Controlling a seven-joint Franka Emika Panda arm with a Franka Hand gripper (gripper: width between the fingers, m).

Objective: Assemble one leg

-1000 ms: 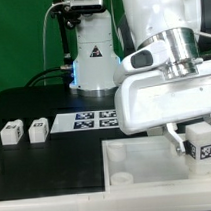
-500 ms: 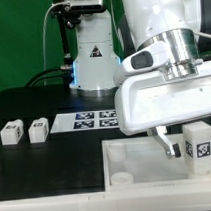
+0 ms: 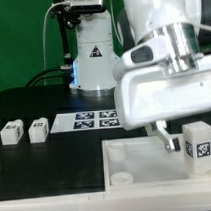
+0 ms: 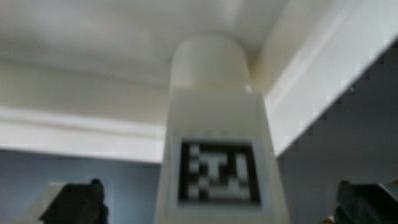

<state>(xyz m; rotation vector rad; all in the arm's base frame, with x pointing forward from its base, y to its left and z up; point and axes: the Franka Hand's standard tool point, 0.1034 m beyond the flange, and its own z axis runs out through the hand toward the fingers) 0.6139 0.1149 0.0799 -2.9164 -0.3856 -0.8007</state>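
Wrist has rolled and the hand has opened since a second ago. In the exterior view the hand (image 4: pixel 217 201) housing now sits tilted, with its lower edge higher on that view's right, and more of the leg (image 3: pixel 200 142) shows below it.

Hand is spread wide: one dark fingertip (image 4: pixel 75 203) on each side of the leg, a clear gap on both sides, nothing clamped. In the wrist view the leg runs straight down the middle between my fingers, tag (image 4: pixel 221 172) facing the camera.

Leg stands upright on the large white square piece (image 3: pixel 136 155), near the exterior view's right edge. Can't tell whether it's seated in a socket. One round corner socket (image 3: pixel 121 178) shows nearer the camera.

Bench (image 3: pixel 46 162) is black. Two more white blocks (image 3: pixel 9 132) (image 3: pixel 38 129) sit side by side at the exterior view's left, well apart from me. The marker board (image 3: pixel 89 119) lies flat between them and the arm base (image 3: pixel 91 56). Green backdrop (image 3: pixel 20 38) behind.
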